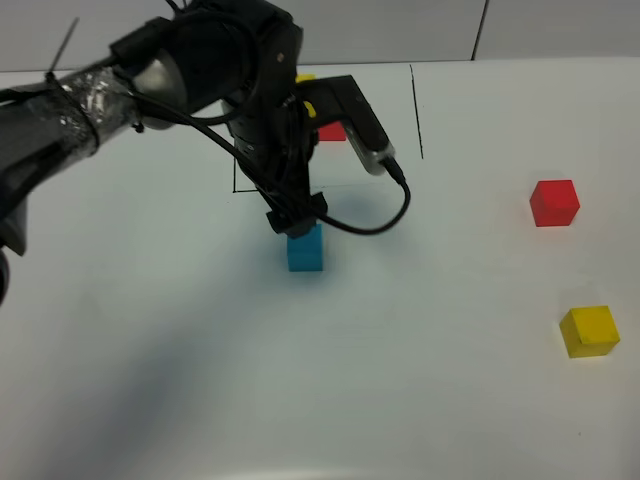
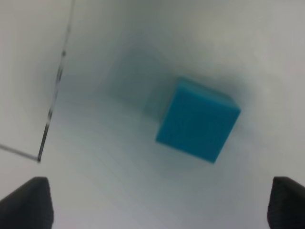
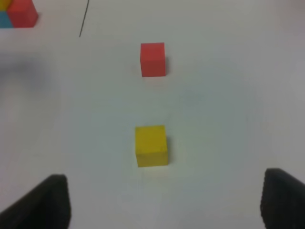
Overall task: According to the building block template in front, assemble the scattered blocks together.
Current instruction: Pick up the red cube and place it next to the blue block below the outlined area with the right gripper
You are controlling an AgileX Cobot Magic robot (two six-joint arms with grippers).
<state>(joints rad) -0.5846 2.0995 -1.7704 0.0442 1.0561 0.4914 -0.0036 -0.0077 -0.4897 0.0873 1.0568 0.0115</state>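
Left arm (image 1: 190, 70) hides most of the building block template (image 1: 333, 131); right wrist view crops it

**No legible writing in view**

No word, label, brand name or number can be read in any of the views. The only drawn marks are thin black lines (image 1: 417, 110) on the white counter (image 1: 150, 380), on its far side beside the building block template (image 3: 21, 14). They are plain straight strokes and form no letters or figures.
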